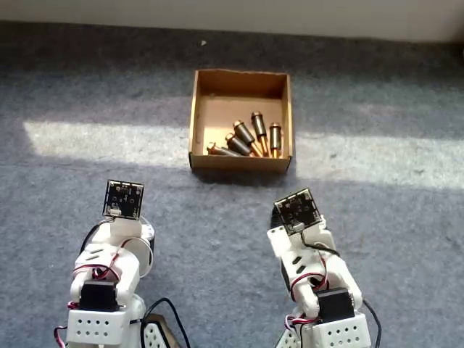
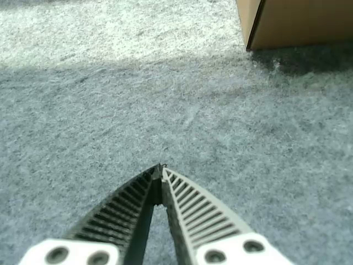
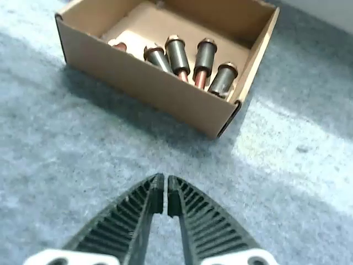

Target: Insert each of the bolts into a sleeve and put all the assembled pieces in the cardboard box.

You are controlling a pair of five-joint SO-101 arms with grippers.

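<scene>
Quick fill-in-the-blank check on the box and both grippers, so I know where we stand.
The assembled pieces lie ___ the cardboard box. The left gripper is ___. The right gripper, above the carpet, holds ___.
Missing words: inside; shut; nothing.

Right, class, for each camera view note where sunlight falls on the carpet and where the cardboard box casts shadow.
High view: a sunlit band crosses the carpet and the near half of the cardboard box; shadow lies along its near wall. Left wrist view: shadow pools beside the box corner. Right wrist view: the facing wall is shaded, with sunlit carpet past its corner.
</scene>
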